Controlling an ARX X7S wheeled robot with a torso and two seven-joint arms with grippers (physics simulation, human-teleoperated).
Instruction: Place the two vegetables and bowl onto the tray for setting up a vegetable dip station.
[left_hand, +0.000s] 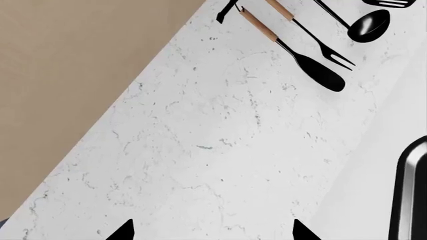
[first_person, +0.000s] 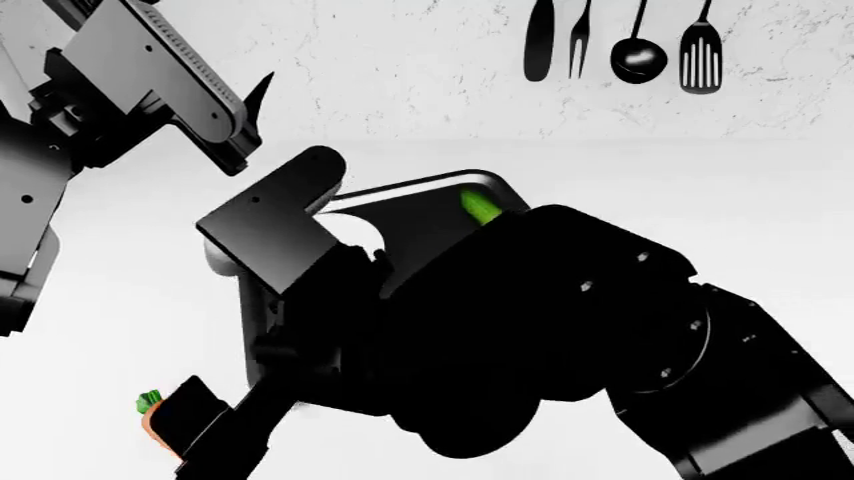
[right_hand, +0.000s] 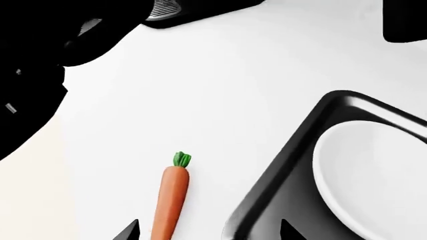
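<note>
On the white counter (right_hand: 253, 75), the black tray (right_hand: 280, 170) holds the white bowl (right_hand: 373, 180) at one end; in the head view a bit of green cucumber (first_person: 479, 206) shows on the tray's far part, the rest hidden by the right arm (first_person: 534, 330). Just beside the tray's left edge, the carrot (right_hand: 171, 197) lies flat on the counter, apart from the rim. Over it hangs the right gripper (right_hand: 208, 231), fingers spread, grasping nothing. Further left and raised, the left gripper (left_hand: 212, 231) is also spread and empty. Black utensils (first_person: 622, 45) hang on the far wall.
</note>
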